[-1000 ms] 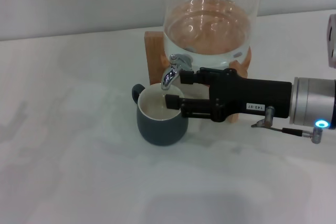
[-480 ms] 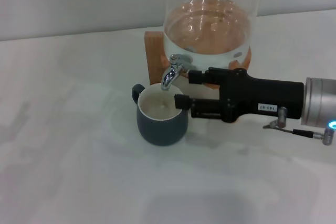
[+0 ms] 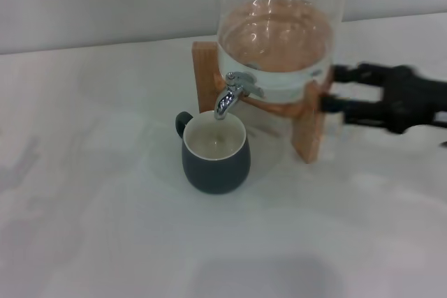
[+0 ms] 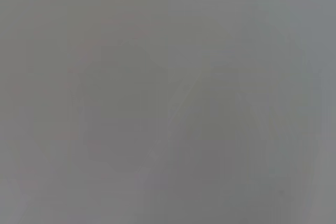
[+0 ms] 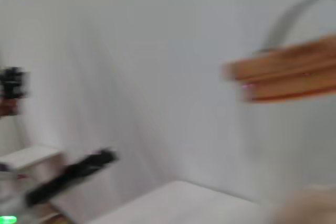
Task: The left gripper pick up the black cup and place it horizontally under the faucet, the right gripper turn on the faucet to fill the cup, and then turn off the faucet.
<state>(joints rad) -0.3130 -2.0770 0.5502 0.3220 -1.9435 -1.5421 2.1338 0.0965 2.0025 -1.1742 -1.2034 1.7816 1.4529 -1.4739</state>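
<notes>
The black cup (image 3: pixel 215 164) stands upright on the white table, its cream inside showing, its loop handle to the back left. Its mouth is right under the spout of the chrome faucet (image 3: pixel 229 95) on the glass water dispenser (image 3: pixel 279 33). I see no water stream from the spout. My right gripper (image 3: pixel 334 87) is off to the right beside the wooden stand (image 3: pixel 309 137), apart from the faucet and the cup, its two prongs spread and holding nothing. My left gripper is out of view; the left wrist view shows only a plain grey.
The white table (image 3: pixel 105 228) spreads out in front and to the left of the cup. A pale wall runs behind the dispenser. The right wrist view shows the blurred wooden lid of the dispenser and a white surface.
My right gripper has pulled back to the right, away from the faucet and the cup rim, to beside the wooden stand. The cup has not moved.
</notes>
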